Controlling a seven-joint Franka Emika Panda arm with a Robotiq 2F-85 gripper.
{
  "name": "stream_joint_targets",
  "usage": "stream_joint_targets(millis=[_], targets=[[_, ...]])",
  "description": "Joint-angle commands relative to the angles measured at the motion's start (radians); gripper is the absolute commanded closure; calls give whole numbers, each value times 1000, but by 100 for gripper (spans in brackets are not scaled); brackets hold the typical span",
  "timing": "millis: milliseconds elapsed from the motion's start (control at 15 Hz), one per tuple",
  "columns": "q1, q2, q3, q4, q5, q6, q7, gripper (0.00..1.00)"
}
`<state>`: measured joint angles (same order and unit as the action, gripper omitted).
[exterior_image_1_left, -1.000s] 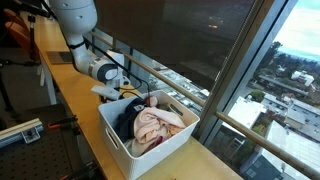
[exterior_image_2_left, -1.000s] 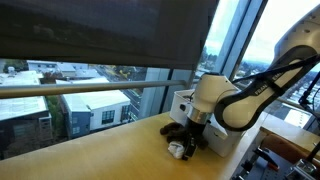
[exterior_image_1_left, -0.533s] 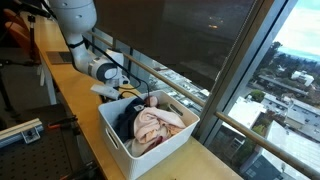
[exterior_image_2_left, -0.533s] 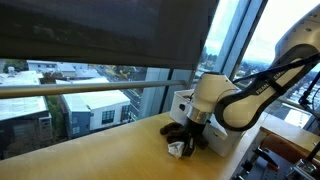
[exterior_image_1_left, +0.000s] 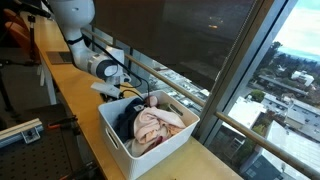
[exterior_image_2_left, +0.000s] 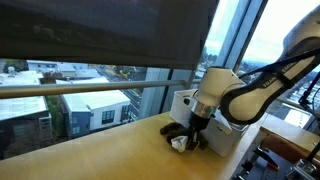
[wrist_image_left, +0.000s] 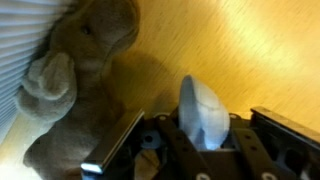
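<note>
Pale, soft white cloth bundle (wrist_image_left: 203, 112) lies on the light wooden counter (wrist_image_left: 270, 50), pinched from both sides by the black Robotiq gripper (wrist_image_left: 205, 145), which sits low, apparently to catch so flat a piece. A brown plush fabric lump (wrist_image_left: 75, 70) slumps at ten o'clock in the wrist view. In an exterior view, a white plastic bin (exterior_image_1_left: 120, 145) of clothes stands at five o'clock, just beside the gripper.

Gripper (wrist_image_left: 203, 138) pinches pale cloth (wrist_image_left: 201, 105) between its jaws; brown plush toy (wrist_image_left: 72, 75) up-left, on wooden tabletop (wrist_image_left: 262, 50).
</note>
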<state>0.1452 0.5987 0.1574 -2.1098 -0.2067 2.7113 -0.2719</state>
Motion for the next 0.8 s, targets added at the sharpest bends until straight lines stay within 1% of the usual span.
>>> stream_joint_targets(millis=[0,267,467,733], targets=[[-12,-158,-3,-73,-5,-21,5,97],[-45,-321,-10,-55,7,-85,-17,97],[-87,-425,-27,-18,28,-138,-45,97],[-131,-496,-74,38,28,-192,-73,97]])
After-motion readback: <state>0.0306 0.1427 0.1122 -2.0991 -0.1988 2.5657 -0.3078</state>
